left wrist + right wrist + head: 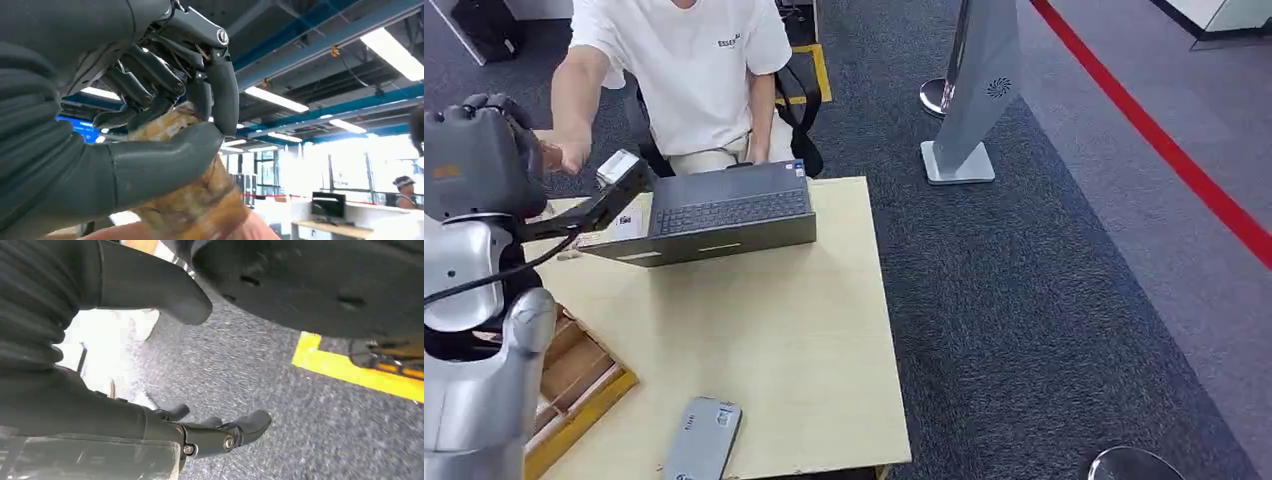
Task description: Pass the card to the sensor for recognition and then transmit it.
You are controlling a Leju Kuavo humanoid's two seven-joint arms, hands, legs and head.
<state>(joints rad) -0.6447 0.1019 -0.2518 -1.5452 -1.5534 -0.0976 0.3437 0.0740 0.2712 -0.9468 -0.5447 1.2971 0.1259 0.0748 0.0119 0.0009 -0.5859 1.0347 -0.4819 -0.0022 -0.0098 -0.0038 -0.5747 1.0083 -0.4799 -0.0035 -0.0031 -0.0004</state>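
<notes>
Left hand (165,125): fingers and thumb clamped on a blurred tan-patterned card (192,200), raised towards the seated person (694,70).
Right hand (190,370): fingers apart, grasping nothing, above grey carpet (280,405).

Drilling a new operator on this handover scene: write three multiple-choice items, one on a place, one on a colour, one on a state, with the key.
1. Where does the grey flat device lie?
A. on the laptop
B. at the table's near edge
C. on the floor

2. The long floor stripe is:
A. red
B. green
C. white

3. The left hand:
A. hangs empty
B. grips a yellowish card
C. presses laptop keys

Key:
1 B, it rests on the table nearest the robot.
2 A, red against grey carpet.
3 B, thumb and fingers close around it.
</notes>
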